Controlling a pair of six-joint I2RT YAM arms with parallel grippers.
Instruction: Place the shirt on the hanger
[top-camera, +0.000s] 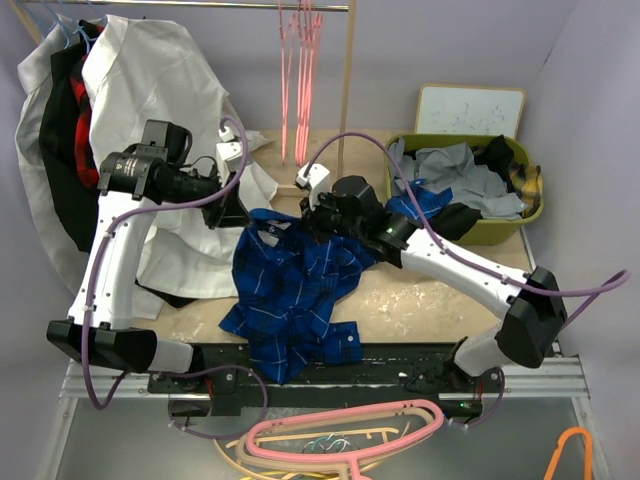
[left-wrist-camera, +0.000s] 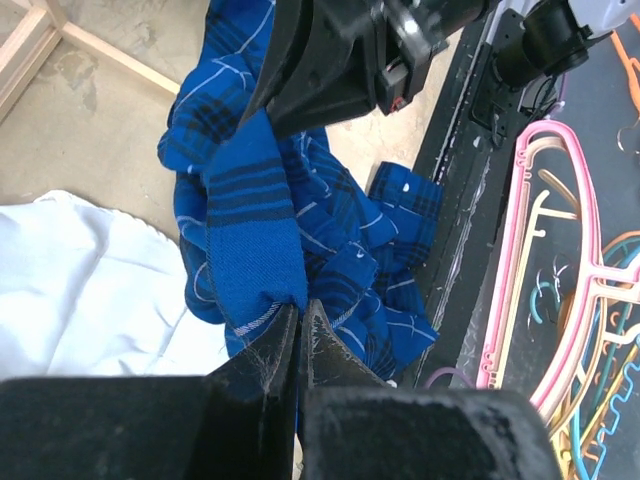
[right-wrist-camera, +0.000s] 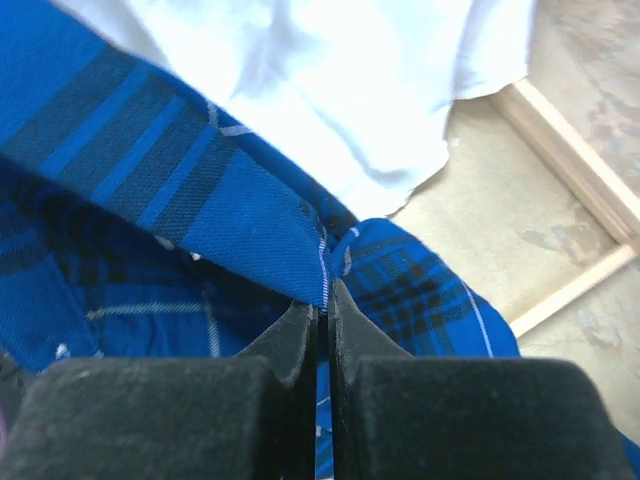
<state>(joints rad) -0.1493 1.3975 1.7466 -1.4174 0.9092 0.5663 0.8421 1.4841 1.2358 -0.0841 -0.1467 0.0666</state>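
Note:
The royal-blue checked shirt lies bunched on the table's middle, its lower part hanging over the near edge. My left gripper is shut on a fold of the shirt near the collar, as the left wrist view shows. My right gripper is shut on the collar edge a short way to the right, and shows in its own view. Between them the collar band is held well above the table. Thin pink hangers hang edge-on from the back rail, behind both grippers.
A large white garment hangs at the back left and drapes onto the table beside the shirt. A green bin of grey clothes stands at the back right. A thick pink hanger and an orange hanger lie below the near edge.

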